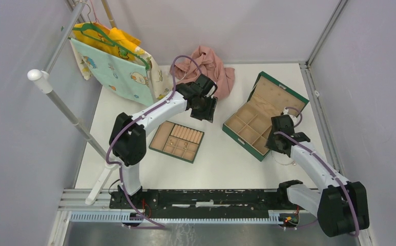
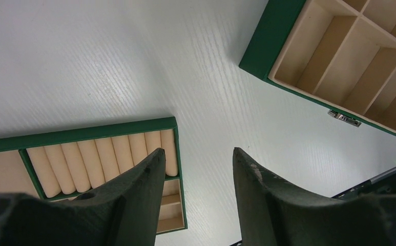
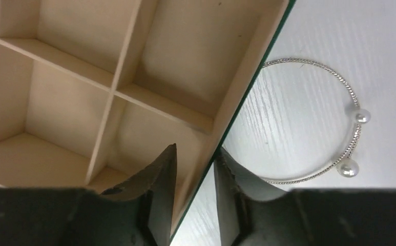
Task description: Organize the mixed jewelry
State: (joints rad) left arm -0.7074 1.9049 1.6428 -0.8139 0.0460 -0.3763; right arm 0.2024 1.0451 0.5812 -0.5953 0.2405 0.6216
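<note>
Right wrist: thin silvery pearl-tipped bangle (image 3: 348, 168)

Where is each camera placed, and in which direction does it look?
Top external: above, behind the robot, looks down on the table; left arm and right arm show.
Left wrist: looks down at tan tray and green box; left gripper shows.
Right wrist: looks down at green box and wire loop; right gripper shows.
Shared by all: the green box.

Tray (image 1: 176, 141) sits left of centre on table (image 1: 221, 154). Box (image 1: 252, 128) lies right, lid (image 1: 280, 92) raised behind. Wire loop (image 3: 303, 60) lies on table, just beside box wall. Cloth (image 1: 211, 66) lies at rear.
</note>
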